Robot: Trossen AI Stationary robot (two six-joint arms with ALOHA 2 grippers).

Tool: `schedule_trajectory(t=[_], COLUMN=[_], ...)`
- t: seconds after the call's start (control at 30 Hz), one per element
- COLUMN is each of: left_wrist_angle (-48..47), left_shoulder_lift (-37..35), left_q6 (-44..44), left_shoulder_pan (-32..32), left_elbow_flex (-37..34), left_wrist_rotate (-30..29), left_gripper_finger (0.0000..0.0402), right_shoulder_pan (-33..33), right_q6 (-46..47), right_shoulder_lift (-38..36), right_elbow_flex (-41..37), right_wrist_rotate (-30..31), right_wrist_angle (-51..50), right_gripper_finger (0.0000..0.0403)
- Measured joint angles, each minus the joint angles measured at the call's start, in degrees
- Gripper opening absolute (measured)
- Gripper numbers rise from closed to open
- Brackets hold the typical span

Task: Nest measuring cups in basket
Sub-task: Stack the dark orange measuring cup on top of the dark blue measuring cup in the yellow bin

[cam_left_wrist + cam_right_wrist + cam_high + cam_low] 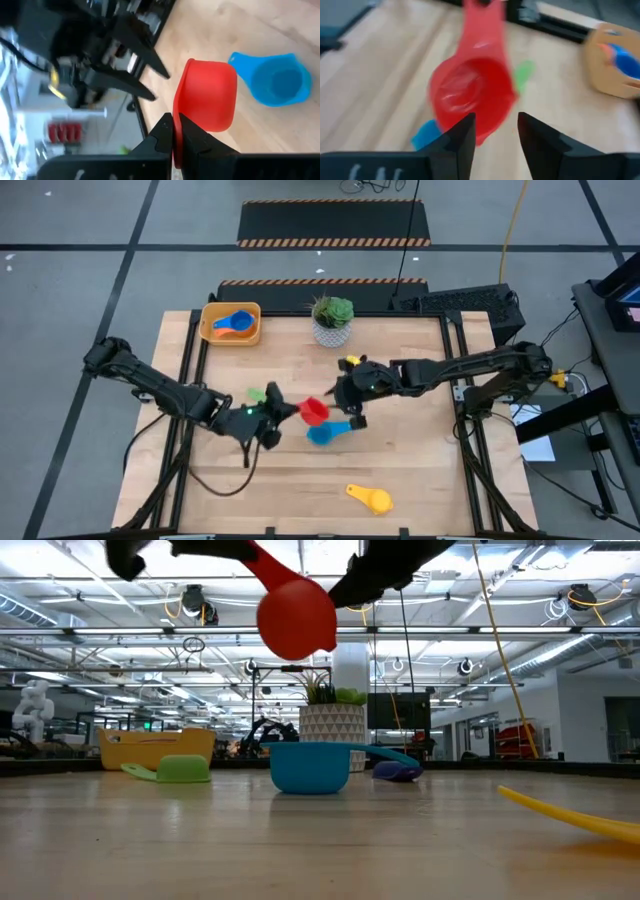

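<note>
My left claw [283, 412] is clamped on the handle of the red cup [314, 411], holding it aloft above the worktop [420, 470] so my right claw [347, 402], fingers apart just beside its bowl, can probably take it. I count seven cups: red, light blue [322, 433], green [258, 394], yellow [371, 498], purple, and a blue and an orange one in the basket [214, 330].

White patterned pot [331, 332] with green plant [332, 309] at the wooden table's [420, 480] far edge.
</note>
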Motion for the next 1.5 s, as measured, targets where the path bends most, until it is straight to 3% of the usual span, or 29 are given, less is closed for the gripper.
schedule_trajectory(t=[0.2,0.5,0.6,0.73,0.83,0.93,1.07,1.2,1.37,1.5], left_wrist_angle=[0.10,4.35,4.39,4.43,4.11,4.13,3.14,-0.65,-1.70,-1.71], left_shoulder_lift=[0.00,0.00,0.00,0.00,0.00,-0.02,-1.06,-3.99,-9.68,-12.74], left_q6=[2.87,7.02,7.46,7.86,6.88,3.09,-6.00,-15.69,-26.95,-30.16], left_shoulder_pan=[-2.16,-2.16,-2.16,-2.05,-1.94,-1.65,-1.43,-1.81,-1.71,-0.77], left_elbow_flex=[0.00,0.00,0.00,0.00,0.00,0.00,0.00,0.02,0.04,0.04], left_wrist_rotate=[-4.76,-5.17,-5.23,-5.66,-8.57,-11.07,-17.74,-17.36,-14.75,-14.21], left_gripper_finger=[0.0009,0.0012,0.0012,0.0006,0.0031,0.0075,0.0132,0.0174,0.0192,0.0189], right_shoulder_pan=[0.51,0.29,0.07,0.05,0.12,0.07,-0.08,-0.61,-2.41,-3.68], right_q6=[-0.21,-2.89,-3.03,-4.31,-5.27,-3.74,-2.69,-1.16,-0.46,0.47], right_shoulder_lift=[0.24,2.33,2.21,2.25,2.25,2.25,2.23,2.21,2.21,2.21], right_elbow_flex=[-1.73,-1.80,-1.80,-1.80,-1.78,-1.78,-1.78,-1.78,-1.78,-1.78], right_wrist_rotate=[-3.03,-5.30,-5.49,-5.80,-6.20,-4.60,2.33,8.60,11.58,11.58], right_wrist_angle=[3.10,3.22,3.61,3.58,3.97,4.05,2.90,1.13,1.18,1.43], right_gripper_finger=[0.0155,0.0149,0.0120,0.0043,0.0012,0.0011,0.0003,0.0002,0.0002,0.0001])
